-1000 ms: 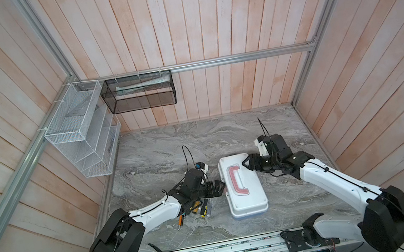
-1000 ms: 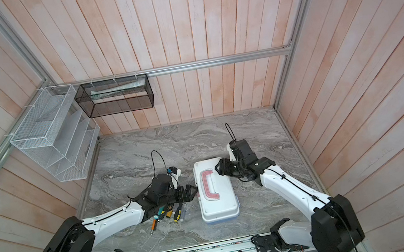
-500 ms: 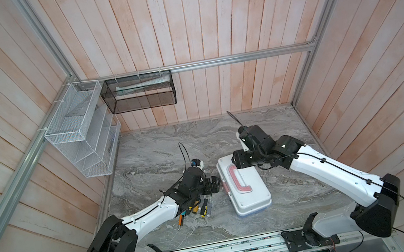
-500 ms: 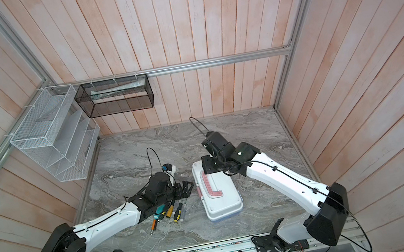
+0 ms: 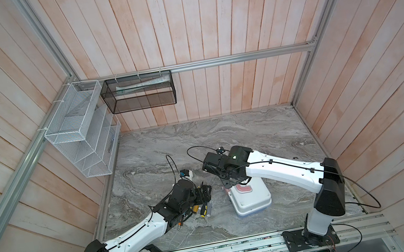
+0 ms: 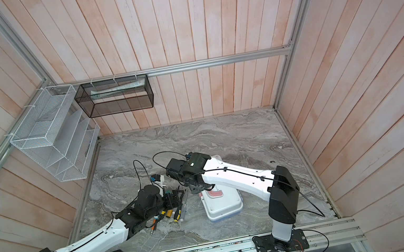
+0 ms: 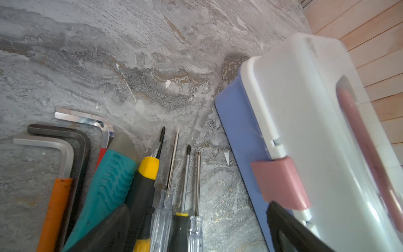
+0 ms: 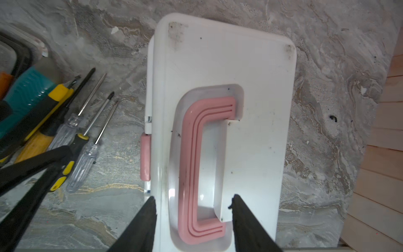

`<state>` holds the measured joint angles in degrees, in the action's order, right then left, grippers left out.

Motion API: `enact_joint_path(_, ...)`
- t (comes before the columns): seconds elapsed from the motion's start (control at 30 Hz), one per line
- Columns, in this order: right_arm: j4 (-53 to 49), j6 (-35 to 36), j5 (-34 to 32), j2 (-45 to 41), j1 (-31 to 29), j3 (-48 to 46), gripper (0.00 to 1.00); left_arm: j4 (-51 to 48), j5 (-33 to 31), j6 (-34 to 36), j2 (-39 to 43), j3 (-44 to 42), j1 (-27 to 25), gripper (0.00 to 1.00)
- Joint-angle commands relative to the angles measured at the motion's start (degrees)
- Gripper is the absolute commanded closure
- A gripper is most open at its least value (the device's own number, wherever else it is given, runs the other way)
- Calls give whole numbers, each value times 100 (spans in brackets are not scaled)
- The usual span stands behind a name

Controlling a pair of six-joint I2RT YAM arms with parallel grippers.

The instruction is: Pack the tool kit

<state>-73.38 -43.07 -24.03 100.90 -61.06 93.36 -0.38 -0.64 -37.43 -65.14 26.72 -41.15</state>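
The tool kit case [image 5: 252,198] [image 6: 222,205] lies closed and askew on the marble, white lid over blue base [image 7: 237,131]. My right gripper [image 8: 194,199] [image 5: 228,183] hovers open over the lid [image 8: 257,87], its jaws either side of one end of the pink handle [image 8: 192,152]. My left gripper [image 7: 196,235] [image 6: 175,196] is wide open low over loose screwdrivers [image 7: 165,203] [image 8: 87,131]. One of its fingers [image 7: 290,229] sits by the pink latch [image 7: 281,181]. A teal tool [image 7: 109,185], orange stick [image 7: 56,207] and hex keys [image 7: 76,139] lie beside them.
A white wire basket [image 5: 80,133] hangs on the left wall and a black mesh basket [image 5: 139,92] on the back wall. Wooden walls enclose the marble table [image 5: 224,134]. The arms' base rail [image 5: 243,247] runs along the front edge.
My right arm has swung from the case's far right end across to above its handle, with its jaws narrowing. The case has turned askew. The left arm has drawn back to the left.
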Motion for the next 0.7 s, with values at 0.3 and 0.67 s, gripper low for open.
enact_joint_path(0.3,-569,-48,-382,628,-20,472,50,104,-155,59,189,-189,31,0)
enact_joint_path(0.67,2327,336,1737,-1075,722,-1433,50,722,380,96,77,-313,45,0)
